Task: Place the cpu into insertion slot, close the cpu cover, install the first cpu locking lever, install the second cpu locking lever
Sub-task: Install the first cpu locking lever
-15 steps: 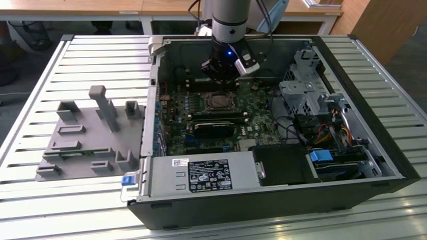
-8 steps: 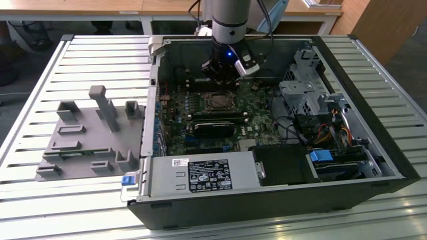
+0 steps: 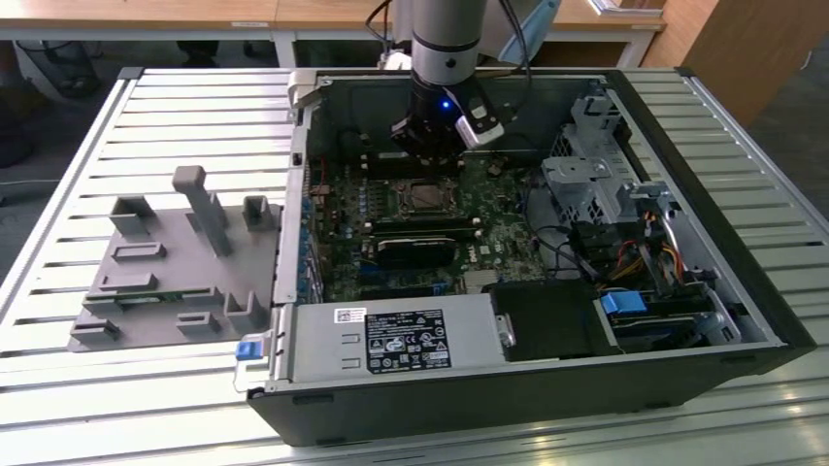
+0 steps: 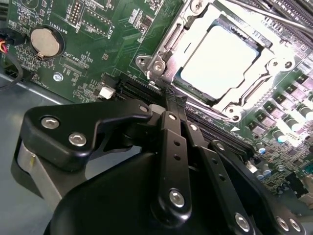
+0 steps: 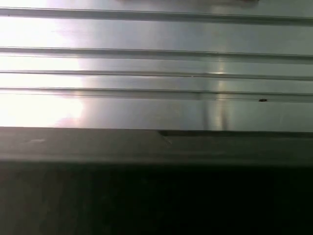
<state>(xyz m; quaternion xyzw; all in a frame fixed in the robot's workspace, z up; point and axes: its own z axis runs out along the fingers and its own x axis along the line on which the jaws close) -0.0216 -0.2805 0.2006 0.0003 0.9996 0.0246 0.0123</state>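
Cpu (image 4: 220,61) seated, cpu cover (image 4: 168,46) down; claw (image 4: 168,105) clenched, empty, could scrape nearby board parts if drifting sideways.

Glare washes out the cpu (image 4: 222,61) top in the second wrist view; the gripper (image 4: 168,105) beside it sits dark, sharply focused.

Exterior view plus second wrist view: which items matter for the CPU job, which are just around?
Job:
- cpu, seated in the insertion slot
- cpu cover, down around the chip
- gripper, beside the socket

Just around:
- coin cell
- grey fixture
- power supply
- blue drive latch
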